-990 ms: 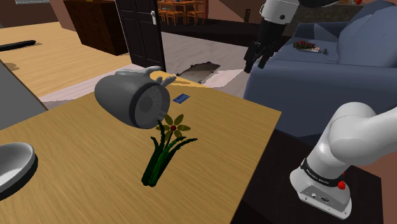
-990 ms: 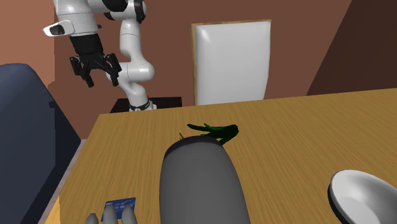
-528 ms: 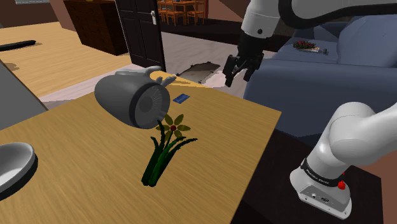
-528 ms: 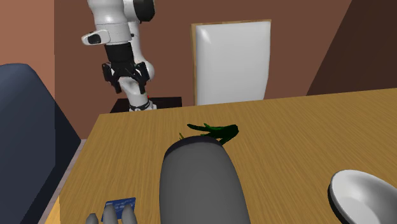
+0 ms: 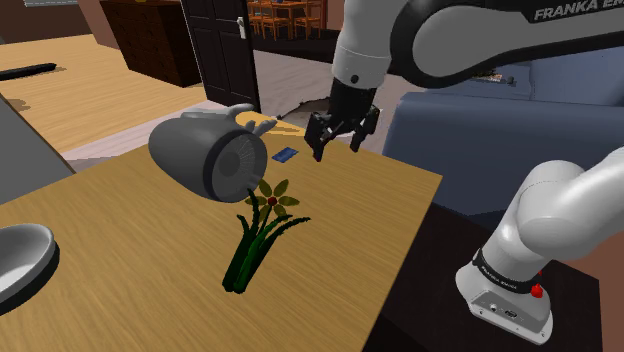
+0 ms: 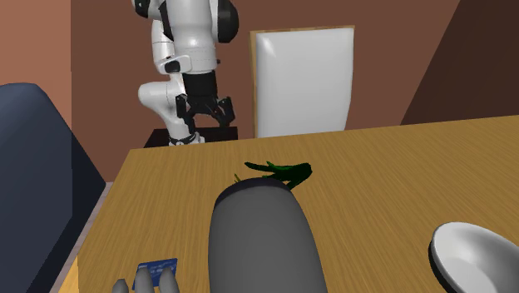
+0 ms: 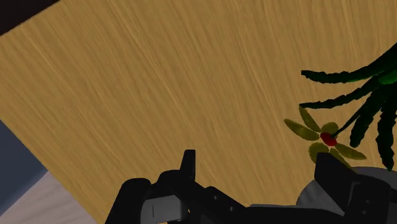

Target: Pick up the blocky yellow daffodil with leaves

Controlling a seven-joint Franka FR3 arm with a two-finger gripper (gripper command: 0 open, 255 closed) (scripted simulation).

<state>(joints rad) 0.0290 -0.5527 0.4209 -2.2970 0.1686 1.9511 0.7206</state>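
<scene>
Plainly, the gripper [image 5: 337,146] hangs with its fingers spread and nothing between them, above the wooden table [image 5: 385,205]. The daffodil [image 5: 262,226] lies flat on that table, below the hand and off to one finger's side, not under the gap.

It looks light and stiff, with thin blocky leaves that would likely slip or tip if pinched at the tips. The bunched stems, below the bloom, seem the surest place to take hold, fingers straddling them crosswise.

The wrist view gives the dull yellow petals and red centre, close by one finger. In the second exterior view the grey object [image 6: 262,241] stands before the bloom, leaving green leaves to see.
</scene>
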